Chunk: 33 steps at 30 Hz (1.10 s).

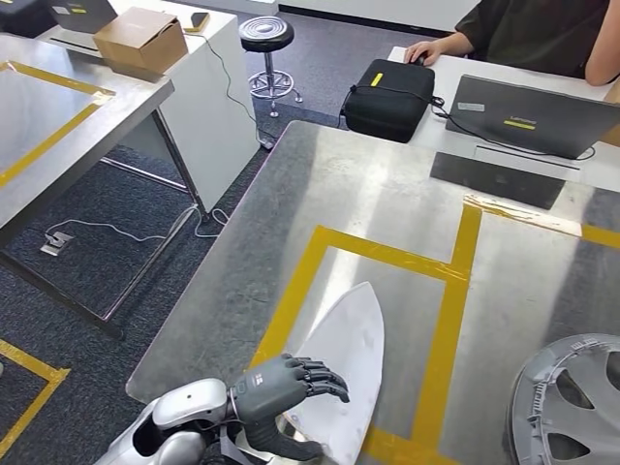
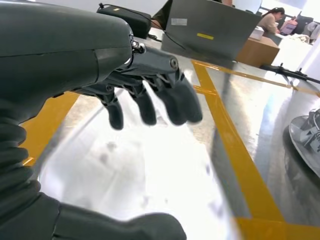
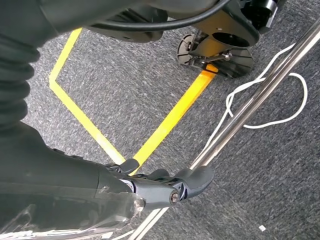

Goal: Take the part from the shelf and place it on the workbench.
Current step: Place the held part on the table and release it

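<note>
Part (image 1: 351, 363) lies on the surface (image 1: 351, 184), inside the taped rectangle (image 1: 446, 320), reaching over its near edge. Left hand (image 1: 281, 387) at the part's near end, fingers (image 1: 325, 378) over it, thumb under. Wheel cover (image 1: 567, 402) right of the rectangle. Black case (image 1: 387, 97) and laptop (image 1: 530, 116) behind, on the far desk.

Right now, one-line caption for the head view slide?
Left hand open over a white curved part on the yellow-taped square on the steel workbench, grey wheel cover alongside.
</note>
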{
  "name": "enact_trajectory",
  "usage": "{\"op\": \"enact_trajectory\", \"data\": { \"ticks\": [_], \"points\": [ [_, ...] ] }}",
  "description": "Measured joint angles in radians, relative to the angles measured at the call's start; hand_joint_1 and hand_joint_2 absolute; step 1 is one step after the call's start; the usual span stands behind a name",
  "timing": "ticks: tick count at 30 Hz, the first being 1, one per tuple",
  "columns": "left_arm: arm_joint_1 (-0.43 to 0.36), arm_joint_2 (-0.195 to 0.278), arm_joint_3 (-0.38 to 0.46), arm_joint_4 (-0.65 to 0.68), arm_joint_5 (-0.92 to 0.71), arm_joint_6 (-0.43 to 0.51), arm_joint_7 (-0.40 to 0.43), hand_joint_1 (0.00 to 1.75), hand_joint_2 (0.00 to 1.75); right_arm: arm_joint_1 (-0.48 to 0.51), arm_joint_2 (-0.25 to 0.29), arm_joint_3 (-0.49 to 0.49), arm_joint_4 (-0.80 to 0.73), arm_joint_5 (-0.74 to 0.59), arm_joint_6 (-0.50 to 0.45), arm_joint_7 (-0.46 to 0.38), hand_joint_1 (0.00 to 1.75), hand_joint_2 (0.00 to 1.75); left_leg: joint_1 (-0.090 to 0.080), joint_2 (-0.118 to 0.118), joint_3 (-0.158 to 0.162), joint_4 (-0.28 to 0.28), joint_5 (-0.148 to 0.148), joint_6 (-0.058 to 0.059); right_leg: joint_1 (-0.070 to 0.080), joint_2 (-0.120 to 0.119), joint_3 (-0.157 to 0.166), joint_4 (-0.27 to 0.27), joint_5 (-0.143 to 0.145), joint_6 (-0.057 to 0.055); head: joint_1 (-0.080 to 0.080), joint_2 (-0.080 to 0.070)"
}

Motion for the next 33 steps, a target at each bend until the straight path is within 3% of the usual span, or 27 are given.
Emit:
{"op": "enact_trajectory", "data": {
  "ticks": [2, 5, 6, 8, 9, 10, 11, 14, 15, 16, 18, 20, 21, 24, 26, 28, 30, 31, 33],
  "points": [
    [0.007, -0.003, 0.003, 0.0, 0.004, 0.004, 0.003, 0.0, 0.0, 0.0, 0.0, 0.0, 0.001, 0.0, 0.0, 0.001, 0.0, 0.0, -0.003, 0.0, -0.001, 0.001, 0.001, 0.011, -0.005, 0.001, 0.003, -0.008, 0.007, 0.008, -0.001, 0.0],
    [0.02, -0.012, 0.009, -0.006, 0.014, 0.013, 0.005, 0.0, 0.0, -0.001, -0.002, 0.0, 0.001, -0.002, 0.0, 0.004, 0.0, 0.0, 0.004, 0.005, 0.02, -0.047, 0.034, 0.034, -0.002, 0.002, 0.001, -0.01, 0.002, 0.023, -0.003, 0.0],
    [0.025, -0.016, 0.011, -0.009, 0.017, 0.017, 0.005, 0.0, 0.0, -0.001, -0.002, 0.0, 0.001, -0.002, 0.001, 0.005, 0.0, 0.0, 0.009, 0.008, 0.027, -0.064, 0.044, 0.036, -0.001, 0.002, -0.011, 0.019, -0.018, 0.028, -0.002, 0.0],
    [0.037, -0.021, 0.015, -0.015, 0.02, 0.022, 0.005, 0.0, 0.0, 0.001, -0.003, -0.001, 0.001, -0.004, 0.002, 0.009, 0.0, 0.0, 0.016, 0.012, 0.031, -0.072, 0.048, 0.034, -0.006, 0.001, -0.06, 0.133, -0.077, 0.04, 0.001, 0.0],
    [0.044, -0.022, 0.017, -0.016, 0.021, 0.022, 0.005, 0.0, 0.0, 0.002, -0.004, -0.002, 0.001, -0.004, 0.002, 0.01, 0.0, 0.0, 0.02, 0.013, 0.03, -0.071, 0.048, 0.031, -0.01, 0.0, -0.084, 0.189, -0.096, 0.048, 0.001, 0.0],
    [0.05, -0.023, 0.019, -0.017, 0.022, 0.023, 0.005, 0.0, 0.0, 0.003, -0.005, -0.002, 0.001, -0.004, 0.002, 0.011, 0.0, 0.0, 0.024, 0.013, 0.03, -0.069, 0.047, 0.026, -0.016, 0.0, -0.096, 0.219, -0.097, 0.056, 0.0, 0.0],
    [0.054, -0.023, 0.022, -0.017, 0.022, 0.023, 0.005, 0.0, 0.0, 0.003, -0.006, -0.002, 0.001, -0.004, 0.002, 0.011, 0.0, 0.0, 0.031, 0.014, 0.03, -0.065, 0.045, 0.019, -0.022, -0.001, -0.089, 0.209, -0.079, 0.065, 0.0, 0.0],
    [0.061, -0.026, 0.029, -0.02, 0.023, 0.024, 0.005, 0.0, 0.0, 0.001, -0.009, -0.002, 0.002, -0.004, 0.003, 0.012, 0.0, 0.0, 0.056, 0.012, 0.021, -0.032, 0.027, -0.016, -0.038, -0.007, 0.0, 0.053, -0.004, 0.103, 0.006, 0.0],
    [0.064, -0.027, 0.031, -0.022, 0.024, 0.026, 0.005, 0.0, 0.0, -0.001, -0.009, -0.002, 0.003, -0.005, 0.003, 0.012, 0.0, 0.0, 0.058, 0.011, 0.015, -0.018, 0.02, -0.029, -0.04, -0.005, 0.015, 0.028, 0.001, 0.102, 0.009, 0.0],
    [0.066, -0.028, 0.033, -0.026, 0.025, 0.03, 0.005, 0.0, 0.0, -0.003, -0.009, -0.003, 0.004, -0.005, 0.003, 0.014, 0.0, 0.0, 0.057, 0.01, 0.008, -0.005, 0.015, -0.039, -0.04, 0.0, 0.015, 0.027, -0.009, 0.092, 0.011, 0.0],
    [0.073, -0.028, 0.037, -0.037, 0.027, 0.04, 0.005, 0.0, 0.0, -0.005, -0.009, -0.004, 0.004, -0.005, 0.003, 0.018, 0.0, 0.0, 0.055, 0.009, -0.002, 0.01, 0.012, -0.052, -0.04, 0.01, -0.005, 0.049, -0.019, 0.054, 0.008, 0.0],
    [0.081, -0.028, 0.042, -0.048, 0.027, 0.049, 0.005, 0.0, 0.0, -0.006, -0.01, -0.004, 0.004, -0.005, 0.003, 0.02, 0.0, 0.0, 0.055, 0.008, -0.017, 0.033, -0.01, -0.055, -0.037, 0.012, -0.021, 0.058, -0.02, 0.03, -0.001, 0.0],
    [0.086, -0.028, 0.045, -0.056, 0.027, 0.054, 0.005, 0.0, 0.0, -0.006, -0.01, -0.004, 0.004, -0.005, 0.003, 0.021, 0.0, 0.0, 0.054, 0.007, -0.035, 0.068, -0.041, -0.052, -0.033, 0.013, -0.029, 0.058, -0.014, 0.02, -0.004, 0.0],
    [0.098, -0.028, 0.054, -0.08, 0.029, 0.07, 0.005, 0.0, 0.0, -0.005, -0.01, -0.005, 0.004, -0.005, 0.004, 0.022, 0.0, 0.0, 0.034, 0.005, -0.118, 0.261, -0.158, -0.029, -0.017, 0.012, -0.053, 0.051, 0.008, -0.002, -0.013, 0.0],
    [0.107, -0.027, 0.058, -0.09, 0.031, 0.077, 0.005, 0.0, 0.0, -0.005, -0.01, -0.005, 0.004, -0.004, 0.004, 0.026, 0.0, 0.0, 0.018, 0.002, -0.139, 0.324, -0.175, -0.009, -0.003, 0.013, -0.068, 0.05, 0.02, -0.01, -0.014, 0.0],
    [0.114, -0.027, 0.062, -0.098, 0.034, 0.084, 0.005, 0.0, 0.0, -0.005, -0.011, -0.005, 0.004, 0.0, 0.004, 0.031, 0.0, 0.0, 0.002, -0.002, -0.108, 0.281, -0.142, 0.018, 0.01, 0.015, -0.082, 0.05, 0.032, -0.015, -0.014, 0.0],
    [0.118, -0.026, 0.068, -0.11, 0.037, 0.091, 0.005, 0.0, 0.0, -0.005, -0.01, -0.005, 0.005, 0.005, 0.004, 0.035, 0.0, 0.0, -0.022, -0.008, -0.034, 0.166, -0.101, 0.057, 0.02, 0.018, -0.094, 0.049, 0.047, -0.019, -0.013, 0.0],
    [0.12, -0.025, 0.07, -0.118, 0.039, 0.095, 0.004, 0.0, 0.0, -0.005, -0.01, -0.005, 0.005, 0.008, 0.004, 0.037, 0.0, 0.0, -0.033, -0.009, 0.001, 0.11, -0.084, 0.069, 0.023, 0.019, -0.099, 0.048, 0.056, -0.02, -0.013, 0.0],
    [0.127, -0.024, 0.076, -0.13, 0.045, 0.104, 0.003, 0.0, 0.0, -0.004, -0.009, -0.005, 0.004, 0.012, 0.007, 0.042, 0.0, 0.0, -0.046, -0.011, 0.032, 0.052, -0.072, 0.074, 0.023, 0.02, -0.101, 0.04, 0.074, -0.014, -0.012, 0.0]
  ]
}}
